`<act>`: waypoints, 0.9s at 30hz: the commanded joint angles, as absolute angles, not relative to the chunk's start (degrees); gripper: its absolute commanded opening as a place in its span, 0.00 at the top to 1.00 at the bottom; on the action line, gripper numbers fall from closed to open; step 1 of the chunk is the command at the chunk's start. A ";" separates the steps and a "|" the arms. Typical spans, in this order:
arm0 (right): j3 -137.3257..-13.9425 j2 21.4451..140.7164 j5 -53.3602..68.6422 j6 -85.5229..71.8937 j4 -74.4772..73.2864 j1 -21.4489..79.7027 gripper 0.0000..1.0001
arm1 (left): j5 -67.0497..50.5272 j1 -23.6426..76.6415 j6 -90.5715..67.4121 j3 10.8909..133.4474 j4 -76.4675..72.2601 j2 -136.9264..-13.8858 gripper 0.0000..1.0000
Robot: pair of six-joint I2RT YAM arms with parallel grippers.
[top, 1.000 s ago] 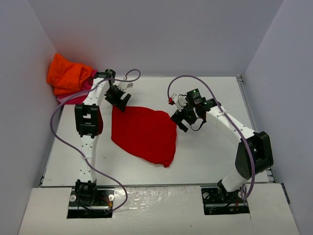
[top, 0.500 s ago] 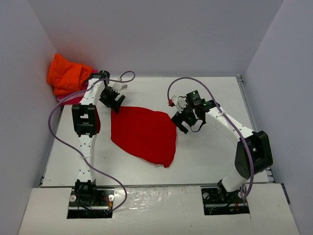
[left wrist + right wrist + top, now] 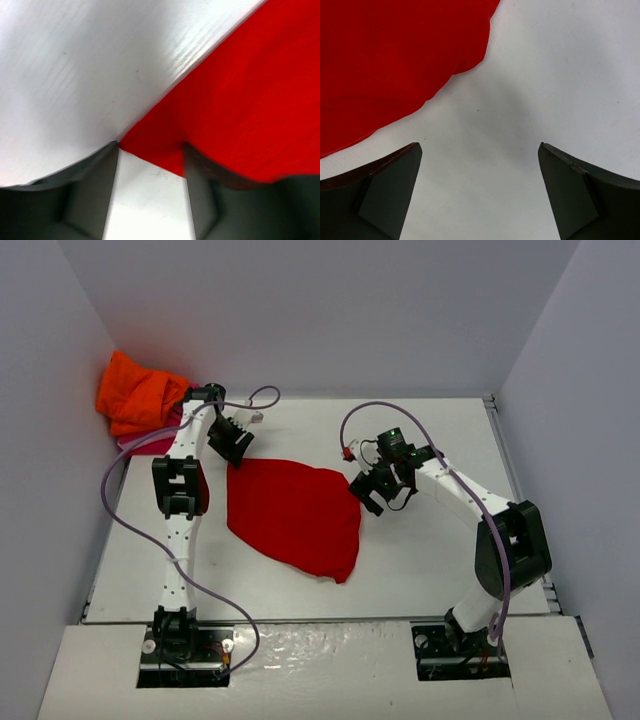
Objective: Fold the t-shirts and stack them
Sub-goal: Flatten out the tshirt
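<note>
Red t-shirt [image 3: 295, 515] spread flat, left end effector [image 3: 150, 155] at its corner

The red t-shirt [image 3: 295, 515] is a plain, saturated red with no print. The orange t-shirt [image 3: 135, 390] is plain bright orange, and the pink t-shirt [image 3: 135, 443] shows as a magenta strip. The table [image 3: 430, 540] is white. The left arm [image 3: 178, 530] and right arm [image 3: 455, 490] are white with black joints and purple cables [image 3: 375, 403]. The left gripper [image 3: 236, 457] and right gripper [image 3: 366, 502] are black, their fingers [image 3: 390, 185] dark grey. The walls [image 3: 330, 310] are pale lilac-grey.
</note>
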State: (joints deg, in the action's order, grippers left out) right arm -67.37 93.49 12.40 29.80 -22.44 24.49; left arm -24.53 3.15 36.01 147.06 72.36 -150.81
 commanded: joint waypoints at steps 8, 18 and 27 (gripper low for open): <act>-68.99 94.65 12.30 28.74 -21.27 25.05 0.00 | -30.67 4.48 44.97 141.83 85.15 -152.78 1.00; -68.78 94.50 8.85 28.21 -20.14 25.05 0.00 | -25.39 6.11 33.80 130.49 60.86 -120.24 1.00; -80.88 96.39 12.16 29.30 -21.09 26.76 0.00 | -35.45 7.10 33.94 145.88 70.55 -96.22 1.00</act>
State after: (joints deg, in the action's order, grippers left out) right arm -72.05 96.41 10.33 28.77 -22.45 24.86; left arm -28.69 6.74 34.40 142.63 65.30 -113.35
